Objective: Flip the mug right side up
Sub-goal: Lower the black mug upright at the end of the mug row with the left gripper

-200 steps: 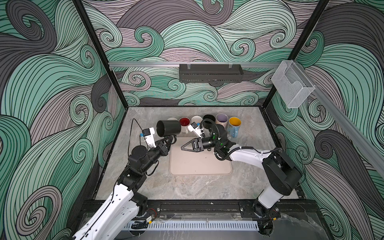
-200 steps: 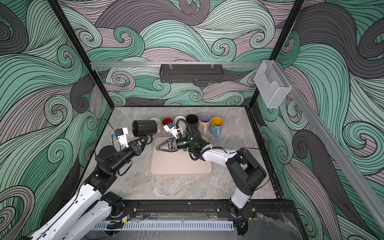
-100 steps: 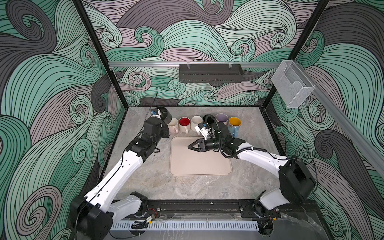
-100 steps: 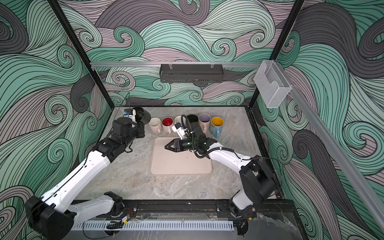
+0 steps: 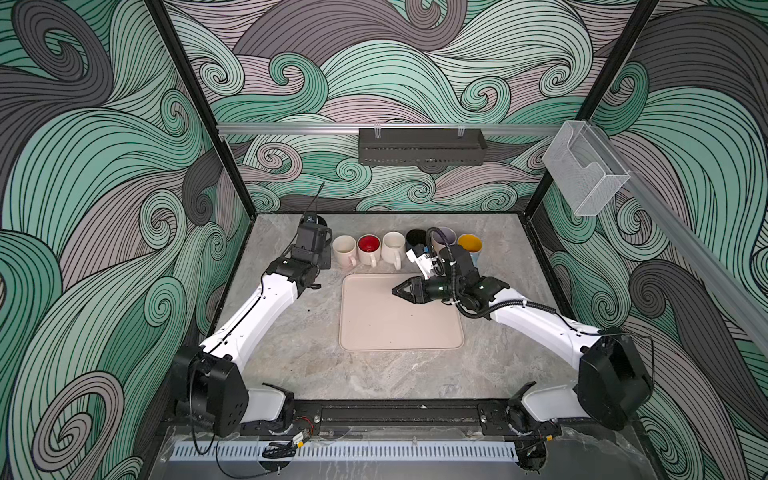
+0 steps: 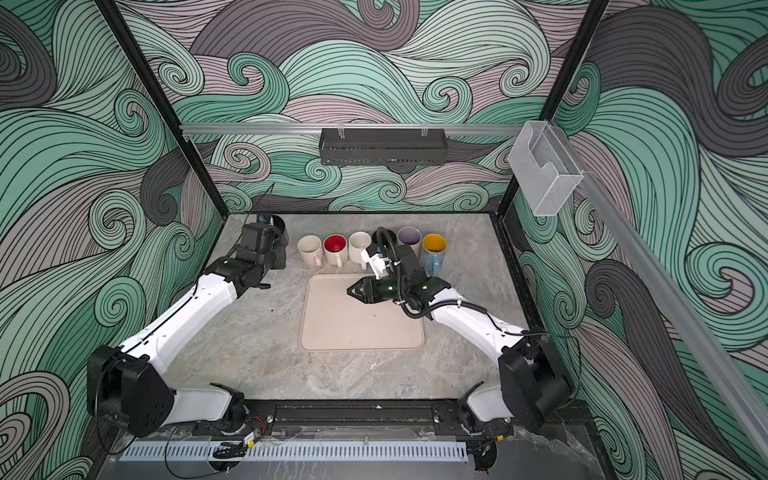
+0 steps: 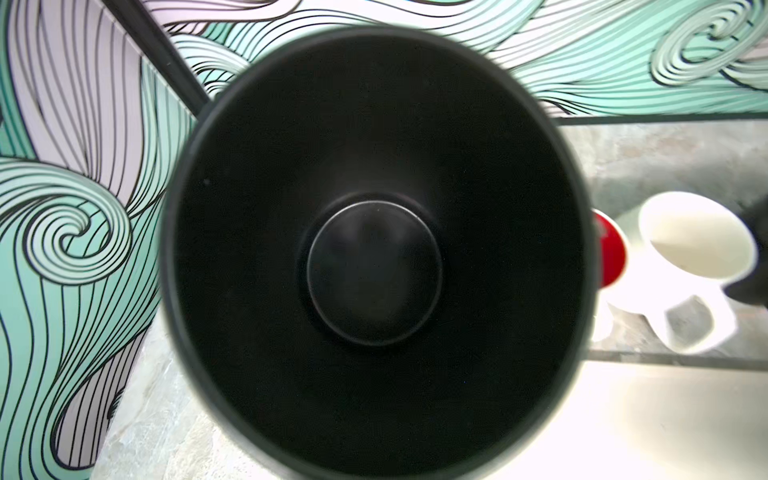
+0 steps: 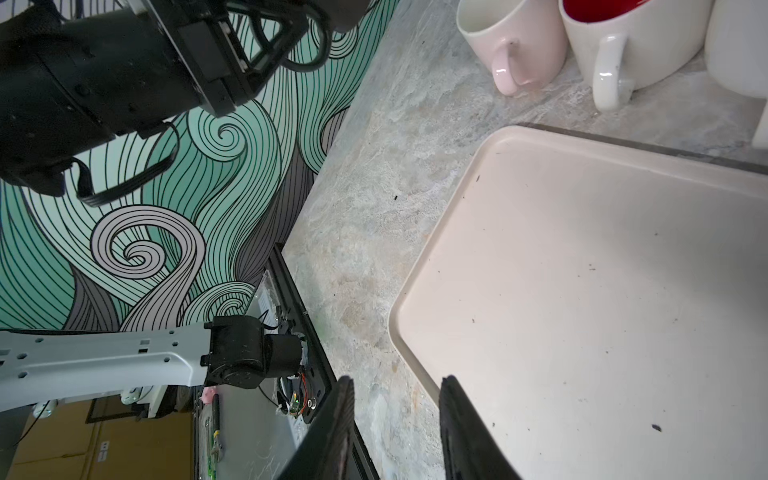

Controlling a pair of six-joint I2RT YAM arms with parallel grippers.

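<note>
The black mug [image 7: 374, 270] fills the left wrist view, its mouth facing the camera and its dark bottom showing. In a top view the mug [image 6: 283, 229] peeks out behind my left gripper [image 5: 318, 249] at the table's back left, beside a row of mugs. The left fingers are hidden; the gripper is shut on the mug. My right gripper [image 5: 395, 289] hovers over the right part of the beige tray [image 5: 401, 332], pointing left. Its fingertips [image 8: 347, 411] stand slightly apart with nothing between them.
Along the back stand a cream mug [image 5: 344, 245], a red-lined mug [image 5: 369, 245], a white mug [image 5: 392, 245], another black mug [image 5: 415, 237], a lavender mug [image 5: 445, 234] and a yellow-lined mug [image 5: 469, 242]. The left wall is close to the left gripper.
The left arm has swung the black mug from beside the tray's left edge to the back left corner and turned it mouth-up. The right gripper has pulled back rightward over the tray.
</note>
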